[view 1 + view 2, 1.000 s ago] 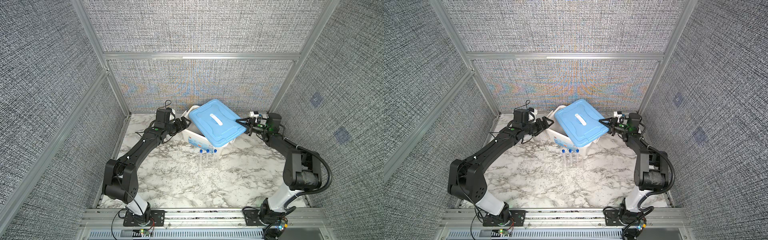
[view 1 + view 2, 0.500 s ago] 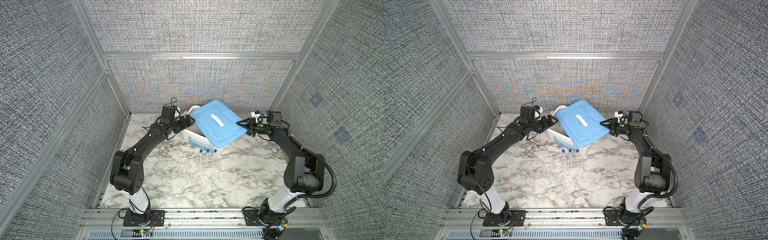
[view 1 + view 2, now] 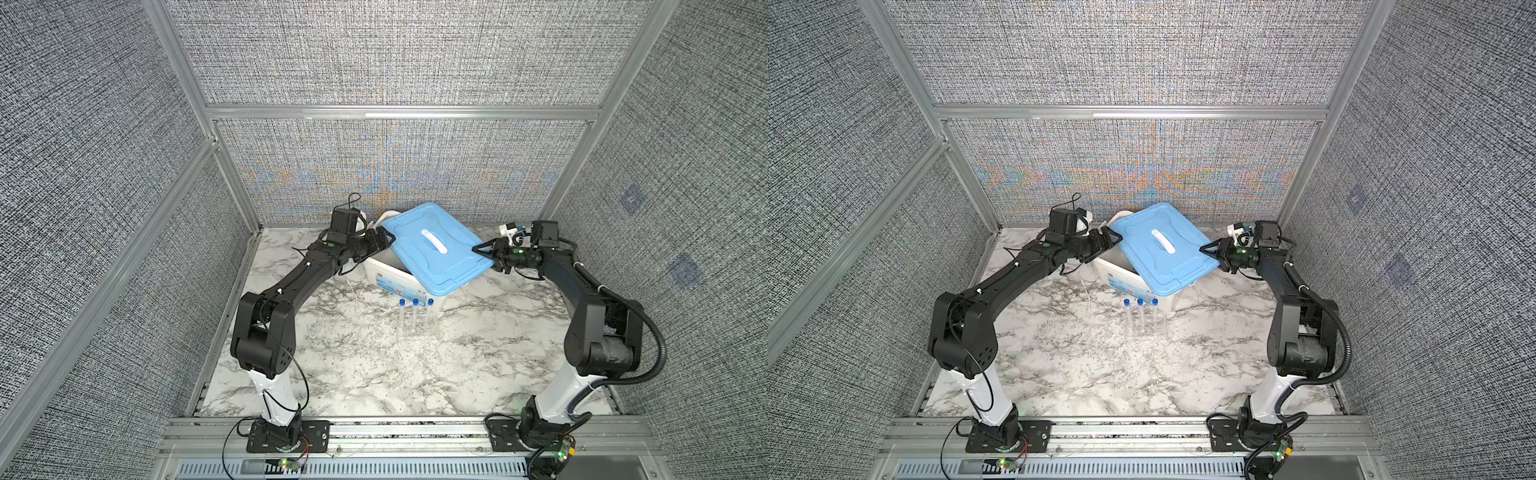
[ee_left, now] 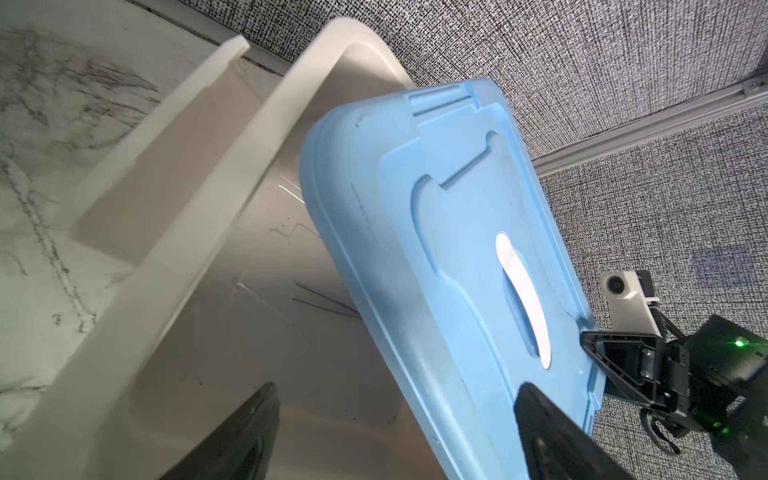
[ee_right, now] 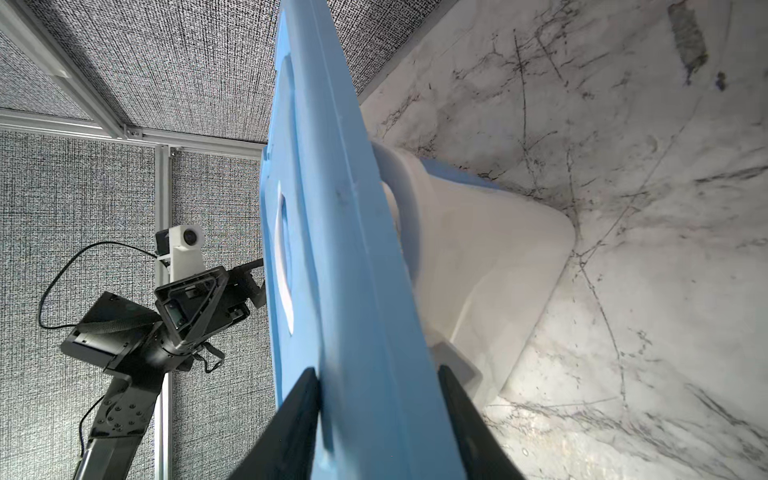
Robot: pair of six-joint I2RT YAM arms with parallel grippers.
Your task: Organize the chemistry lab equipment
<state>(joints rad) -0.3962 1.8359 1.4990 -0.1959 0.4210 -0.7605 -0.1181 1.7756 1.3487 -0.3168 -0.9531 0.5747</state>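
Gripping lid [image 3: 432,249] edge with right gripper [image 5: 377,370] only; left gripper [image 4: 397,386] gapes wide, empty, at lid's 9 o'clock. Three tubes [image 3: 415,309] stand in rack [image 3: 415,332] at tub's [image 3: 390,278] 6 o'clock. Risk: tilted lid pivots, slips, topples them.

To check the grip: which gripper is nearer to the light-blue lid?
Right. The right gripper clamps one edge of the light-blue lid; the left gripper stands open at the opposite end.

Bright, even light; soft shadows on the white marbled tabletop [image 3: 374,374]. Rainbow moiré shimmers across the grey woven back wall [image 3: 1133,174]. Wrist views go soft close up.
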